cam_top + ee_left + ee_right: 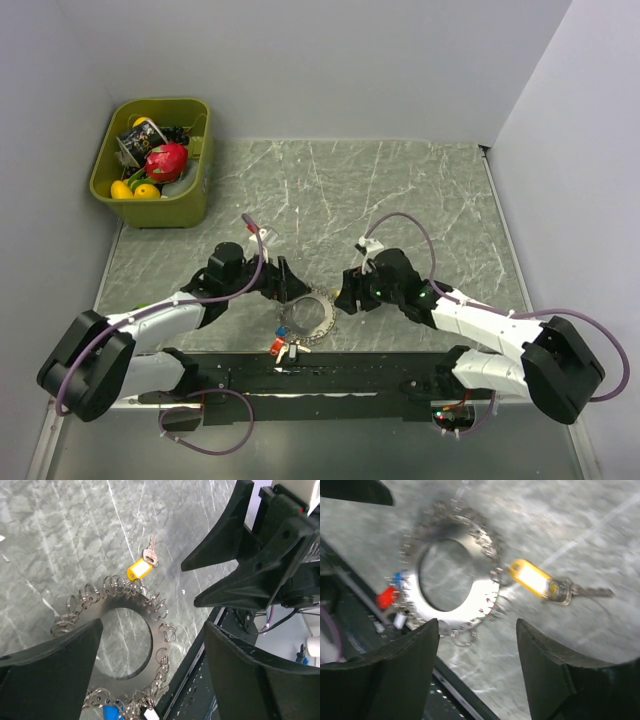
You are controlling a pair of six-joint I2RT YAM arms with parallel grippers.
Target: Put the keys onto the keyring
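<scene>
Keyring (312, 318) lies flat on the table (420, 190) between the arms, yellow-tagged key (139, 568) touching its rim. Left hand (288, 284) and right hand (345, 298) flank it, both spread open and empty, likely poised for a fresh grasp.

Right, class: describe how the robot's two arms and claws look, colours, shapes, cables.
The left arm and right arm have white links, bulky black joints and looping purple cables. The left claw and right claw are black, each with two wedge-shaped fingers. Green lights dot the right wrist.
</scene>
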